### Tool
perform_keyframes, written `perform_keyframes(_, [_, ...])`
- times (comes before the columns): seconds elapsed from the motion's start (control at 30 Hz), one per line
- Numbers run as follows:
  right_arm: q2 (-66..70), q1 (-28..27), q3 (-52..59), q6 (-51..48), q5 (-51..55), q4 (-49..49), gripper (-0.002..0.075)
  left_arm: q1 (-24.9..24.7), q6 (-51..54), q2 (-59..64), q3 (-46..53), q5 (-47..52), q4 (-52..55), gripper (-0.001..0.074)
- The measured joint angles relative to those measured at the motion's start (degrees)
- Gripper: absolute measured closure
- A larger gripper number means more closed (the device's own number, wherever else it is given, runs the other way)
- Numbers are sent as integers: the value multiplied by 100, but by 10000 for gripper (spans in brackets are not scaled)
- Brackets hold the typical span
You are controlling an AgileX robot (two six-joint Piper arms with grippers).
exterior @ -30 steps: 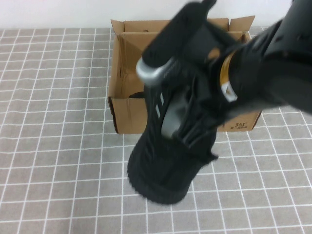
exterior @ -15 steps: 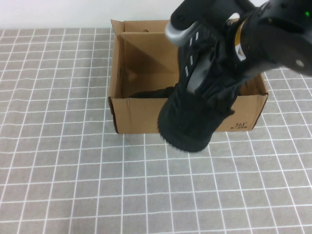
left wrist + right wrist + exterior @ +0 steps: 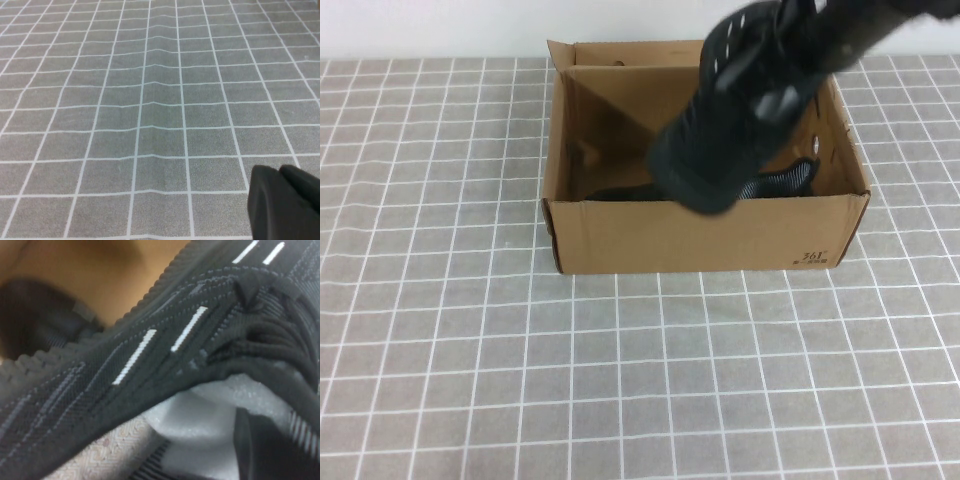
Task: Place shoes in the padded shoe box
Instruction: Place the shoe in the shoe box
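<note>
Right gripper (image 3: 790, 60) sat at approx 1 o'clock in the high view, above the padded shoe box (image 3: 705, 235), its fingers clamped on the collar of the carried shoe (image 3: 720, 130); in the right wrist view one dark finger (image 3: 260, 445) showed pressed inside the opening against the pale insole (image 3: 200, 425). The shoe hung toe-down over the box's middle, toe near the front wall, not yet resting on anything as far as could be told. Judging by the knit upper (image 3: 150, 370), it looked light and soft, w/ a floppy body that would sag and swing; the collar rim seemed the sensible hold, since the sole was ridged rubber and less pinchable. Looks: black knit, thin white side stripes (image 3: 135, 356), black laces. The second shoe (image 3: 775, 182) already lay inside, towards 3 o'clock, striped tongue tab showing. Box was brown corrugated card, flaps upright, small black print on the front wall. Left gripper (image 3: 285, 205) hovered over the bare grey checked counter (image 3: 150, 100), away from the box, fingers together and empty.
</note>
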Motion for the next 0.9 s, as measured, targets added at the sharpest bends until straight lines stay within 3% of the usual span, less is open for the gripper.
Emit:
perform_keyframes(0.23, [892,-475,-1221,224,284,631,658,0,0,0,0,0,0,739])
perform_keyframes(0.57, [1829,-678,-1984,3438,264,1077,658,0,0,0,0,0,0,739])
perform_keyframes(0.9, [2058,-678,-2014,3912,-421,1321,658,0,0,0,0,0,0,739])
